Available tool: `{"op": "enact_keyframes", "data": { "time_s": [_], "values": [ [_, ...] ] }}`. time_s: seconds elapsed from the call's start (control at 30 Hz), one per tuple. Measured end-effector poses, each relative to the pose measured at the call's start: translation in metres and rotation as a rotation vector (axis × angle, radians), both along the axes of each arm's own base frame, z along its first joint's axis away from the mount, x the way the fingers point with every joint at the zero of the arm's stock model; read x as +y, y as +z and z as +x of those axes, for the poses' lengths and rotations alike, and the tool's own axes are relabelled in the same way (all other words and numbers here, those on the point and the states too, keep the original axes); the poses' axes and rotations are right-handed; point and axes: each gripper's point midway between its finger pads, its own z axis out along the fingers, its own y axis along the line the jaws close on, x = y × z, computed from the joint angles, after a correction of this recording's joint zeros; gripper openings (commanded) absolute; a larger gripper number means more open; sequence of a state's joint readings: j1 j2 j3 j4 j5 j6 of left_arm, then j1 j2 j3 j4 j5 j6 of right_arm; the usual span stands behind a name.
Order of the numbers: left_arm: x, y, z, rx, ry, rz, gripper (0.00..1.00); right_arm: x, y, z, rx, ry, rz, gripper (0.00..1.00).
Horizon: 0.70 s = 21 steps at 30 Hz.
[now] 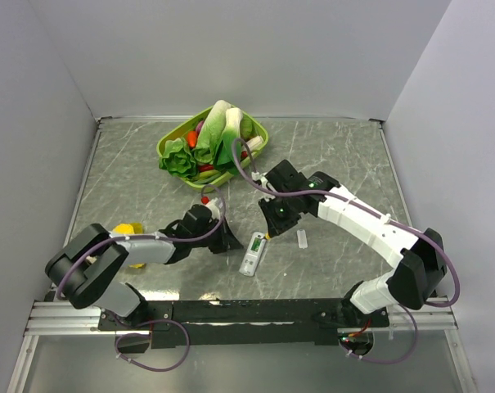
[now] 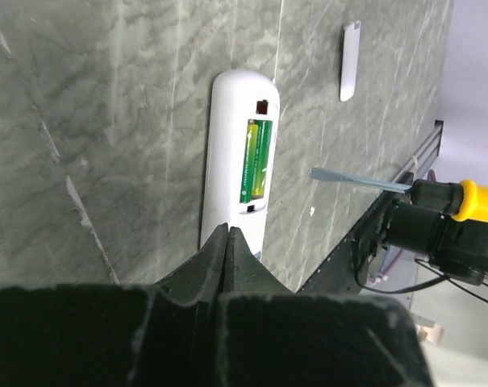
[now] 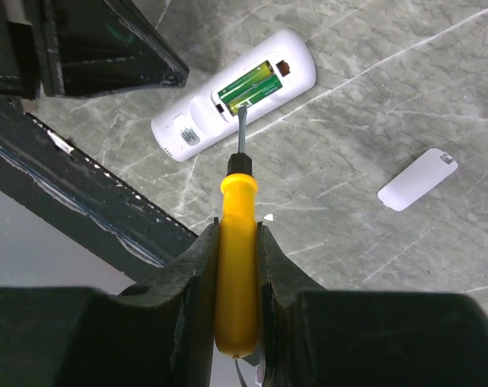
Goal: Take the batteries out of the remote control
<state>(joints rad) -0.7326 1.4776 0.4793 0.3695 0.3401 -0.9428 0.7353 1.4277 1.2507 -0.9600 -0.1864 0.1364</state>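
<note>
The white remote control (image 1: pixel 252 254) lies on the table with its back open. Green batteries (image 3: pixel 248 85) sit in its recess (image 2: pixel 257 159). My right gripper (image 3: pixel 238 230) is shut on a yellow-handled screwdriver (image 3: pixel 237 266), and the blade tip reaches the edge of the battery recess. My left gripper (image 2: pixel 229 231) is shut with nothing in it. Its tips stand at one long side of the remote (image 2: pixel 231 145); I cannot tell if they touch it. In the top view the left gripper (image 1: pixel 227 240) is left of the remote and the right gripper (image 1: pixel 273 219) is just above it.
The small white cover strip (image 1: pixel 302 239) lies right of the remote (image 3: pixel 417 179). A green basket (image 1: pixel 259 131) of toy vegetables stands at the back. A yellow object (image 1: pixel 126 229) shows beside the left arm. The black base rail (image 3: pixel 82 201) runs along the near edge.
</note>
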Motion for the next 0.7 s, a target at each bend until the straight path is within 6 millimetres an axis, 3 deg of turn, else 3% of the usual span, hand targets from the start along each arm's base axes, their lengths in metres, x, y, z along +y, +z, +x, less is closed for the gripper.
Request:
{"op": "enact_keyframes", "data": {
  "time_s": [0.2, 0.43, 0.7],
  "values": [
    [0.001, -0.002, 0.001, 0.001, 0.011, 0.005, 0.01, 0.004, -0.003, -0.004, -0.006, 0.024, -0.022, 0.00],
    [-0.004, -0.021, -0.015, 0.060, -0.016, 0.011, 0.01, 0.012, -0.010, 0.000, -0.017, 0.044, -0.077, 0.00],
    [-0.014, -0.019, -0.025, 0.070, -0.045, -0.018, 0.01, 0.010, -0.011, 0.002, -0.035, 0.042, -0.100, 0.00]
  ]
}}
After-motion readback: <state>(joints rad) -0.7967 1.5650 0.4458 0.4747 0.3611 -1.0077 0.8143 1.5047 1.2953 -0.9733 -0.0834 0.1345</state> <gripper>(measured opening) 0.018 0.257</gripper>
